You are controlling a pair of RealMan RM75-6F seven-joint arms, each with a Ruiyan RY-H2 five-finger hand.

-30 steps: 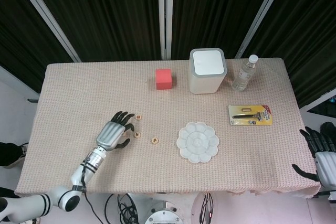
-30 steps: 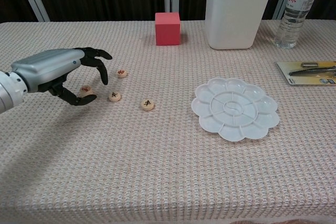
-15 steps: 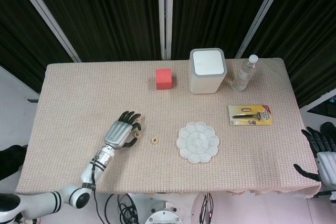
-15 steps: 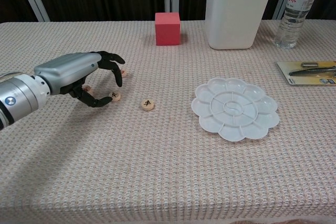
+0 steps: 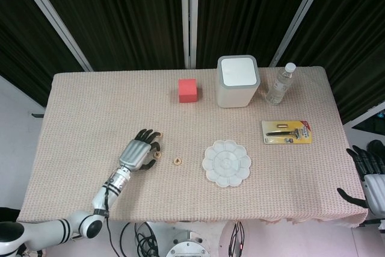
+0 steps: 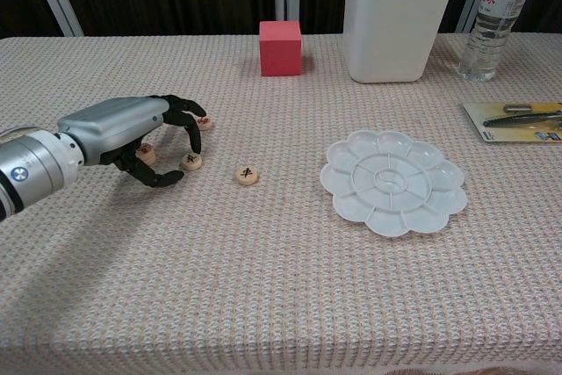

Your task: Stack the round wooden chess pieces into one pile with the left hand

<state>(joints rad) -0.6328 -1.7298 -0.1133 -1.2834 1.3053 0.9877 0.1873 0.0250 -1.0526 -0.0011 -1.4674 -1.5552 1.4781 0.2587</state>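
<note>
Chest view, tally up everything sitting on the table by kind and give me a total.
Round wooden chess pieces: 5
Red cube: 1
White bin: 1
Water bottle: 1
White flower-shaped palette: 1
Carded tool pack: 1
Total: 10

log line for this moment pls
left hand: fingers arched over round wooden chess pieces | holding: nothing | stack: two pieces high | right hand: idle
</note>
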